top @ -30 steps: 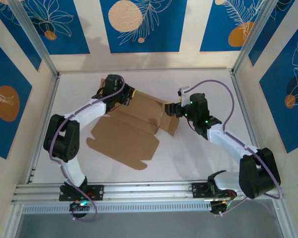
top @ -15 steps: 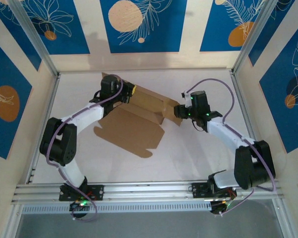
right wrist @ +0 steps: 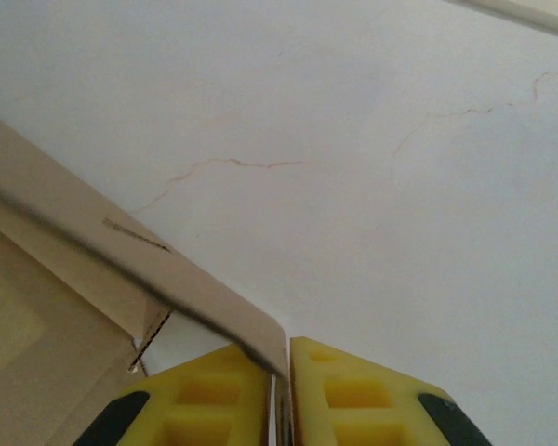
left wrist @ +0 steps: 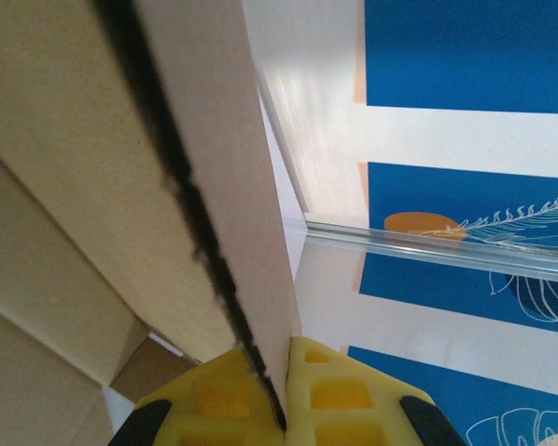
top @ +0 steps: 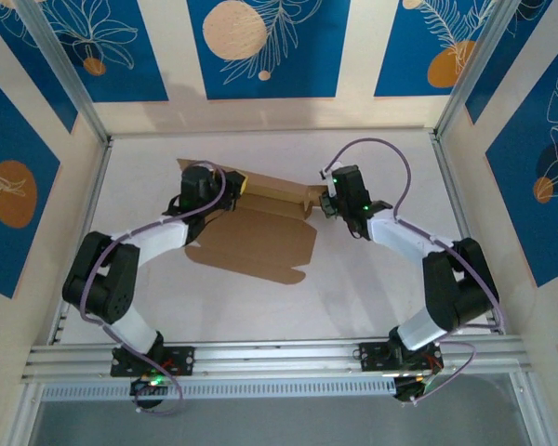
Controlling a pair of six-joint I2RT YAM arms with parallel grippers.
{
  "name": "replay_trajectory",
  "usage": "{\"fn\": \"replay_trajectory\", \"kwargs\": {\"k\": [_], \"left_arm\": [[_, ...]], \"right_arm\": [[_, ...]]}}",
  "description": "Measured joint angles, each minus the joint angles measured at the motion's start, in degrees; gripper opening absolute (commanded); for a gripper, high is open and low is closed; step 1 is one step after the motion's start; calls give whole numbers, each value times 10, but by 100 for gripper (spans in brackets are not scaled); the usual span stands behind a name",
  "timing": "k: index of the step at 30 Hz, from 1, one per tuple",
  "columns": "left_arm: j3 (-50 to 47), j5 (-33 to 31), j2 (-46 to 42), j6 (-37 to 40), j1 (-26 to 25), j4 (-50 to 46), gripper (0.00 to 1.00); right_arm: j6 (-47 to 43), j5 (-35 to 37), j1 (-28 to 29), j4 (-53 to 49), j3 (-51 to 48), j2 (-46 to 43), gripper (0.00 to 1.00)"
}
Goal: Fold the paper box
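Shifted toward 12 o'clock, box [top: 260, 237]: raised flap [top: 274, 192] clamped by left tool [top: 234, 183] and right tool [top: 324, 203]; next, probably fold it over.

A white tabletop [top: 372, 279], faintly cracked, is boxed in by cream walls [top: 361, 46] carrying blue panels [top: 298, 65] printed with orange circles and white leaf outlines. Silver metal posts [top: 63, 70] stand at the far corners. A ribbed metal rail [top: 279, 358] runs along the near edge.

White table [top: 353, 288], brown paper box [top: 256, 243] lying upon it
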Motion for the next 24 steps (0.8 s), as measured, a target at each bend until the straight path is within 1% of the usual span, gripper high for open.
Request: {"fn": "replay_trajectory", "kwargs": {"k": [4,7,9,10,11,15,18,20,24], "left_arm": [[-8,-23,-10,17,-12,-12,0],[-11,-41,-18,29,-19,-25,0],[-20,-51,-26,33,-22,-30,0],[-22,-54,-30,34,-23,-34,0],[-23,-56,-33,36,-25,-39,0],[-23,-62,-38,38,-28,-50,0],[-19,-65,-38,38,-29,-61,0],[-13,-66,-38,38,-29,-69,0],[-3,-66,-37,38,-31,-80,0]], "right_arm": [[23,-3,0,-10,17,19,27],[45,-32,-8,-22,17,18,41],[56,-73,-13,-39,17,17,55],[58,-92,-14,-48,18,16,60],[59,-111,-16,-58,18,12,63],[49,-180,-24,-96,20,-28,65],[30,-207,-26,-128,46,-47,64],[16,-207,-24,-151,73,-46,64],[-16,-170,-12,-193,103,-31,68]]}}
